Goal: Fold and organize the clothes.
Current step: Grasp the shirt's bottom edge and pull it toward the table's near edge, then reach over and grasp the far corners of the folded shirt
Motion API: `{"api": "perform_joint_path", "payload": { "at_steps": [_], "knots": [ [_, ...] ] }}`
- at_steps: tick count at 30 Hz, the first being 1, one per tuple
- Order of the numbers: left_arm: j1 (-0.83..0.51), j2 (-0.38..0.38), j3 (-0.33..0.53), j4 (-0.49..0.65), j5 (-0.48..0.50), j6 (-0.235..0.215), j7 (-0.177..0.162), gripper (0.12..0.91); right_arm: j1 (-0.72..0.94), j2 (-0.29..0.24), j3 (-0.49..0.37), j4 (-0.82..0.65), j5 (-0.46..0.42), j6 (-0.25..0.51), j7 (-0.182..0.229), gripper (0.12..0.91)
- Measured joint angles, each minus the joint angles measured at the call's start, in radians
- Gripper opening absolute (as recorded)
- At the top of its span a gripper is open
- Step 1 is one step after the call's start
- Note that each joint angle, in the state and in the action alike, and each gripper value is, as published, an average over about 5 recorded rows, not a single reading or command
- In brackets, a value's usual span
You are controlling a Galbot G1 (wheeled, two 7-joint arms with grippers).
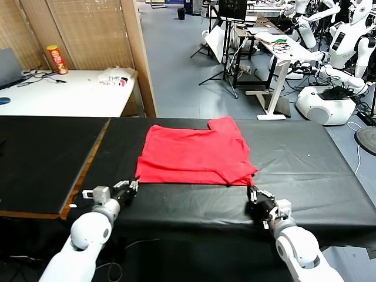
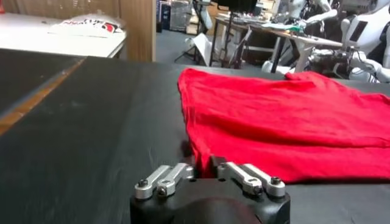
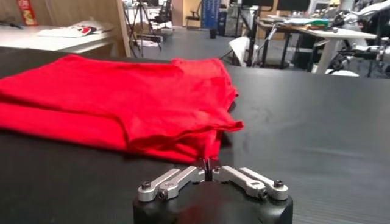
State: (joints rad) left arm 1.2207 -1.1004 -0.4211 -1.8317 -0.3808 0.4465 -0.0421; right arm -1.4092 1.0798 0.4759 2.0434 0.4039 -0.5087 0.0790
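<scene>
Looking at the bright red short-sleeved cotton T-shirt (image 1: 197, 154), it's already partly folded, lying flat in the middle of the black-covered bench (image 1: 305, 161) with one sleeve sticking out at the far edge. I'd say there's at least one more fold left, then tidying. The left gripper (image 1: 133, 185) sits at the shirt's near left corner and the right gripper (image 1: 254, 192) at its near right corner, the left's jaws still closing and the right's pinched together on the hem.

T-shirt (image 1: 197, 154): plain bright red | table (image 1: 305, 158): black
</scene>
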Motion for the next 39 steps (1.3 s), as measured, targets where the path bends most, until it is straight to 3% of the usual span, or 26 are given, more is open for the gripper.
{"api": "perform_joint_path", "payload": {
  "at_steps": [13,16,19,22,27,30,33,39],
  "knots": [
    [0.206,0.082,-0.059,-0.192,0.023,0.034,-0.002,0.127,-0.199,0.007,0.071,0.130,-0.006,-0.029,-0.002,0.132],
    [0.258,0.089,-0.075,-0.228,0.018,0.032,-0.001,0.127,-0.215,0.008,0.075,0.150,-0.013,-0.051,-0.002,0.208],
    [0.291,0.083,-0.084,-0.254,0.013,0.034,-0.003,0.133,-0.234,0.005,0.085,0.175,-0.016,-0.077,0.003,0.360],
    [0.311,0.075,-0.088,-0.277,0.009,0.048,-0.008,0.221,-0.255,0.001,0.101,0.207,-0.014,-0.099,0.007,0.528],
    [0.341,0.072,-0.099,-0.317,-0.005,0.082,-0.026,0.501,-0.279,-0.015,0.143,0.275,0.036,-0.108,0.006,0.762],
    [0.354,0.073,-0.115,-0.345,-0.024,0.093,-0.034,0.663,-0.267,-0.033,0.173,0.307,0.089,-0.098,0.008,0.793],
    [0.352,0.075,-0.142,-0.372,-0.061,0.097,-0.040,0.769,-0.216,-0.056,0.182,0.304,0.138,-0.063,0.022,0.797],
    [0.261,0.091,-0.160,-0.372,-0.173,0.104,-0.077,0.797,0.026,-0.105,0.121,0.161,0.176,0.013,0.039,0.798]
  ]
}}
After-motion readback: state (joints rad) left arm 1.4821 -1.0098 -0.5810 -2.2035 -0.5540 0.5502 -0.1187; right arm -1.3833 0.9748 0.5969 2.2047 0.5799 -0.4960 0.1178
